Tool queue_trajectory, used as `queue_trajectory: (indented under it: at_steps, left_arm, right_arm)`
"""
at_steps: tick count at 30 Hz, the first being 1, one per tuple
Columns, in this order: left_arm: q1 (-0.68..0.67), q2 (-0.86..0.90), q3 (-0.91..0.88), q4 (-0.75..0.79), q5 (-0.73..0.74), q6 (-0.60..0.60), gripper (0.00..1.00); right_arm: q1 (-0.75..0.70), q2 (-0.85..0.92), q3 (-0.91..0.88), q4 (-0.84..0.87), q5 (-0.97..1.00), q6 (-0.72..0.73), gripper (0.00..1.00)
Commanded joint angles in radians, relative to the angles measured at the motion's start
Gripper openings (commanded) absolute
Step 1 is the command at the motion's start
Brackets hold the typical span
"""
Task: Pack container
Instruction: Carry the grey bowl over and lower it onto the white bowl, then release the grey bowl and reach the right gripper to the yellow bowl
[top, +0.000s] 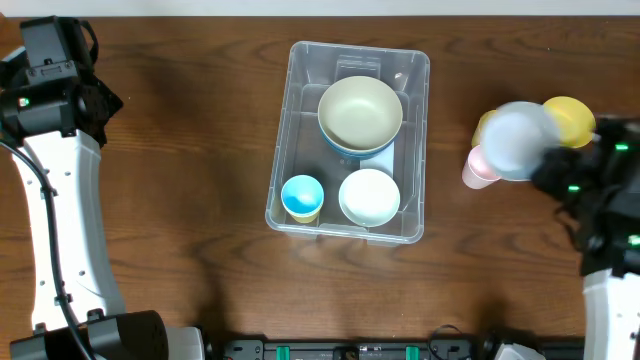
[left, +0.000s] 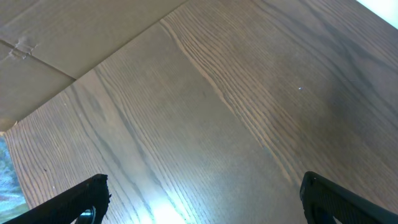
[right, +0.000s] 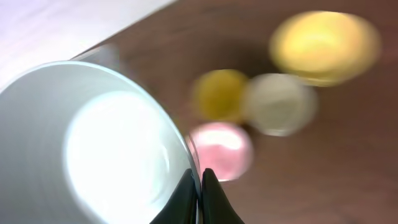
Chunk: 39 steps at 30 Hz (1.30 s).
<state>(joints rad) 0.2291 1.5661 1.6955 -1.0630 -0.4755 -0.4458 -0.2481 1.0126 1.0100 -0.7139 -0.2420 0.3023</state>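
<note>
The clear plastic container (top: 410, 150) stands mid-table. It holds a large cream bowl nested in a blue bowl (top: 360, 112), a white bowl (top: 369, 196) and a blue cup (top: 301, 196). My right gripper (right: 200, 186) is shut on the rim of a pale blue-white bowl (right: 93, 143), held above the table right of the container; it also shows, blurred, in the overhead view (top: 520, 140). My left gripper (left: 202, 199) is open and empty over bare wood at the far left.
Right of the container stand a pink cup (top: 476, 170), a yellow cup (top: 486, 124) and a yellow bowl (top: 572, 118). The right wrist view shows them too, with a whitish cup (right: 278, 103) beside the yellow cup (right: 221, 93).
</note>
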Motion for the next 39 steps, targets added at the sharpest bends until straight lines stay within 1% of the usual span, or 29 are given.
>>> queue_trajectory:
  at_steps: [1,5,8,11,15,18,23,24,25,26,27,29,32,34,37,39]
  left_arm:
    - [0.003,0.004,0.004,-0.002,-0.014,-0.009,0.98]
    - [0.003,0.004,0.004,-0.002,-0.014,-0.009,0.98]
    - [0.003,0.004,0.004,-0.002,-0.014,-0.009,0.98]
    - [0.003,0.004,0.004,-0.002,-0.014,-0.009,0.98]
    - [0.003,0.004,0.004,-0.002,-0.014,-0.009,0.98]
    - [0.003,0.004,0.004,-0.002,-0.014,-0.009,0.98]
    - [0.003,0.004,0.004,-0.002,-0.014,-0.009,0.98]
    - [0.003,0.004,0.004,-0.002,-0.014,-0.009,0.98]
    - [0.003,0.004,0.004,-0.002,-0.014,-0.009,0.98]
    - [0.003,0.004,0.004,-0.002,-0.014,-0.009,0.98]
    - [0.003,0.004,0.004,-0.002,-0.014,-0.009,0.98]
    - [0.003,0.004,0.004,-0.002,-0.014,-0.009,0.98]
    - [0.003,0.004,0.004,-0.002,-0.014,-0.009,0.98]
    - [0.003,0.004,0.004,-0.002,-0.014,-0.009,0.98]
    - [0.003,0.004,0.004,-0.002,-0.014,-0.009,0.98]
    - [0.003,0.004,0.004,-0.002,-0.014,-0.009,0.98]
  right_arm:
    - [0.176,-0.005,0.01,0.015,-0.005,0.016,0.02]
    - [0.404,0.035,0.01,0.039,0.128,0.023,0.02]
    - [0.55,0.094,0.01,0.073,0.18,0.023,0.04]
    - [0.666,0.166,0.01,0.112,0.215,0.023,0.04]
    - [0.754,0.263,0.01,0.132,0.291,0.023,0.05]
    - [0.766,0.327,0.01,0.127,0.317,0.022,0.07]
    - [0.766,0.38,0.01,0.121,0.317,0.023,0.07]
    - [0.766,0.382,0.01,0.121,0.317,0.023,0.09]
    - [0.766,0.382,0.01,0.12,0.317,0.022,0.13]
    - [0.766,0.381,0.01,0.121,0.317,0.022,0.24]
    - [0.766,0.378,0.01,0.124,0.317,0.016,0.4]
    - [0.764,0.373,0.013,0.123,0.321,-0.011,0.49]
    - [0.749,0.355,0.032,0.104,0.329,-0.023,0.53]
    - [0.723,0.332,0.058,0.074,0.336,-0.023,0.54]
    - [0.651,0.29,0.116,0.001,0.397,0.002,0.57]
    - [0.577,0.262,0.159,-0.06,0.446,0.035,0.58]
